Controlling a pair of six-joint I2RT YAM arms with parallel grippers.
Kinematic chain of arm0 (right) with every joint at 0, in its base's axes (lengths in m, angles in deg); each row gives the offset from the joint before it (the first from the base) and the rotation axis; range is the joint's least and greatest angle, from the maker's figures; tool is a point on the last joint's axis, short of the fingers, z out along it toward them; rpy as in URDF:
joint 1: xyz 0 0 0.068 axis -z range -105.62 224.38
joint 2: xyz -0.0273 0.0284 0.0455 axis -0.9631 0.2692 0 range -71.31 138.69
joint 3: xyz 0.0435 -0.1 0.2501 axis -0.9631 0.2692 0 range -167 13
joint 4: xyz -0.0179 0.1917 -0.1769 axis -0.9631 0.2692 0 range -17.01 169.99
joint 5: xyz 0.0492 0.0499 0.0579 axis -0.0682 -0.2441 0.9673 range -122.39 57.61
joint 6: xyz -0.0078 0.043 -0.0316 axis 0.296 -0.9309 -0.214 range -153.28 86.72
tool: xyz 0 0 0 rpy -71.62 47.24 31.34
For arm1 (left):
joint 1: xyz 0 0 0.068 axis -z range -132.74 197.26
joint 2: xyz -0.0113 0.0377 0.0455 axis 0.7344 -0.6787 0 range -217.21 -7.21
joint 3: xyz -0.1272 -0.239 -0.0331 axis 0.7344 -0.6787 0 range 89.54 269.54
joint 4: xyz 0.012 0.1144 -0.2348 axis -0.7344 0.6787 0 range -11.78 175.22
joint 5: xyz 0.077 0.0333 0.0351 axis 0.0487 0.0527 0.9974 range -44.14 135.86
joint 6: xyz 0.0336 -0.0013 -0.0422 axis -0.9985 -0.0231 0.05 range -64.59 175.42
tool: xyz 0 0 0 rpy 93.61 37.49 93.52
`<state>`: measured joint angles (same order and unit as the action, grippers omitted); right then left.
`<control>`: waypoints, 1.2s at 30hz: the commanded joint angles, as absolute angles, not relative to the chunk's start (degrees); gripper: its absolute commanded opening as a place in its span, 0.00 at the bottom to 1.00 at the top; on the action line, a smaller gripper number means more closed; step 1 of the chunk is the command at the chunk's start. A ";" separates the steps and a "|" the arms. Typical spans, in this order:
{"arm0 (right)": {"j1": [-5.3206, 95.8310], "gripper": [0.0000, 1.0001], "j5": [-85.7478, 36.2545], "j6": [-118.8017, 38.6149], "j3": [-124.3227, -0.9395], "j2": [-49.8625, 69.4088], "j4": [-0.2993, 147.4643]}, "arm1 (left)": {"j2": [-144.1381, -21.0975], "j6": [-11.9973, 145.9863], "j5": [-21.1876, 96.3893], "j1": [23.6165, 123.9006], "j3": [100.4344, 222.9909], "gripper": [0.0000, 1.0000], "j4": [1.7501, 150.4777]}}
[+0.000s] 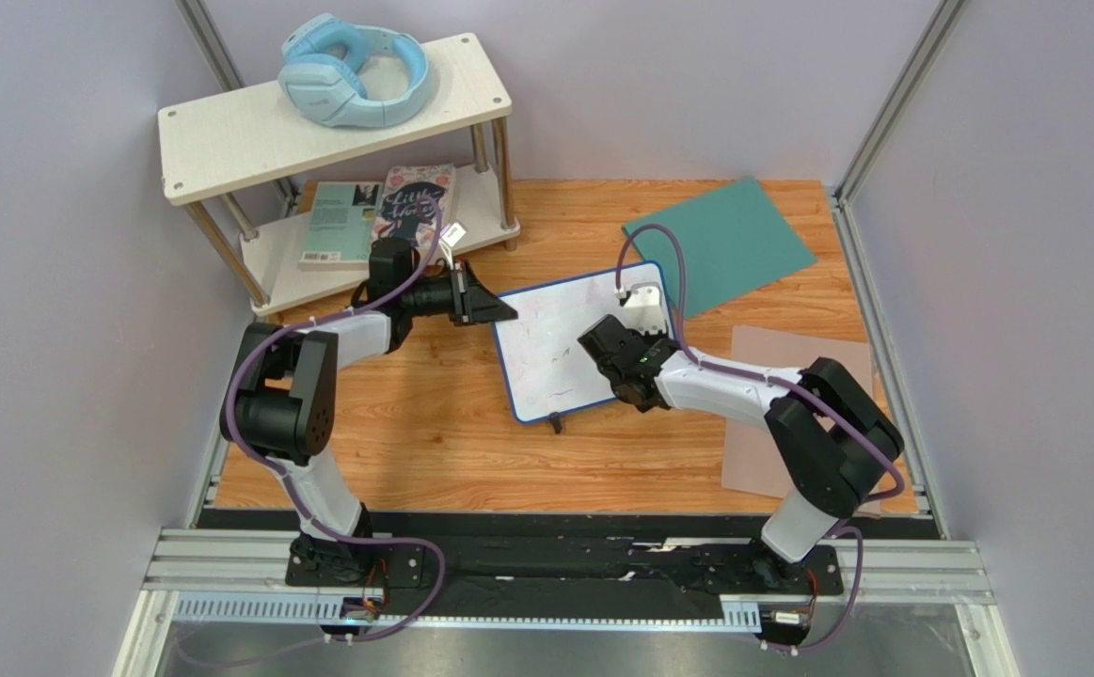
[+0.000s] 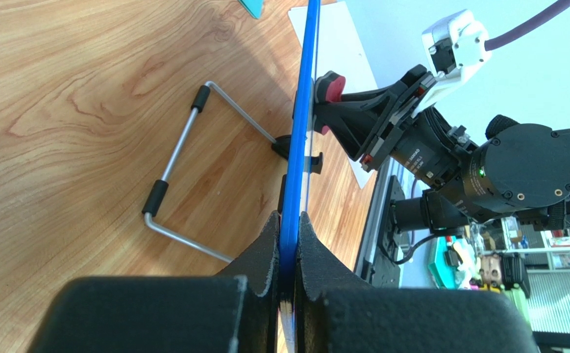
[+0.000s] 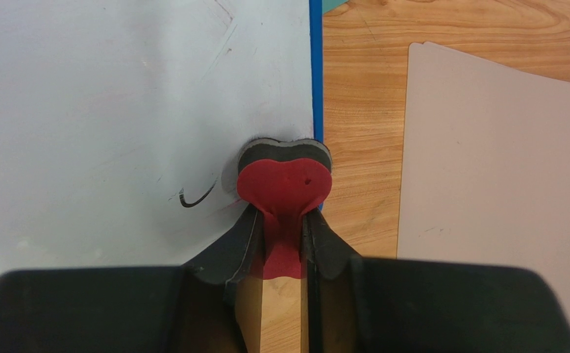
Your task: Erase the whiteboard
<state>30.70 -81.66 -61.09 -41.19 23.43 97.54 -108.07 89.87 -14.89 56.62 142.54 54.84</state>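
Note:
The whiteboard (image 1: 567,339), white with a thin blue frame, stands tilted on its wire stand (image 2: 184,154) in the middle of the wooden table. My left gripper (image 1: 479,299) is shut on its blue frame edge (image 2: 300,140). My right gripper (image 1: 609,343) is shut on a red eraser (image 3: 284,184) with a dark felt face, pressed on the board near its blue right edge (image 3: 316,88). A short dark pen stroke (image 3: 196,198) remains just left of the eraser. Faint smears show on the board (image 3: 118,110).
A white two-tier shelf (image 1: 340,127) at the back left holds blue headphones (image 1: 355,71) on top and books (image 1: 383,212) below. A teal green sheet (image 1: 719,243) lies at the back right. A pinkish-brown mat (image 1: 793,409) lies at the right.

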 commanded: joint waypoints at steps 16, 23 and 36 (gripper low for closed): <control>33.60 0.00 -67.74 -47.62 -43.42 19.84 83.89 | -108.20 84.24 -9.86 55.96 142.28 0.00 56.24; 32.72 0.00 -52.97 -41.37 -42.28 19.57 79.15 | -108.29 84.33 -10.12 55.96 142.37 0.00 55.98; 30.62 0.00 -31.09 -37.59 -48.43 24.66 80.54 | -108.46 84.51 -10.39 56.05 142.37 0.00 55.80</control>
<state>33.72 -46.71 -37.27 -44.99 19.85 86.00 -108.07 90.09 -14.78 55.82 142.54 56.11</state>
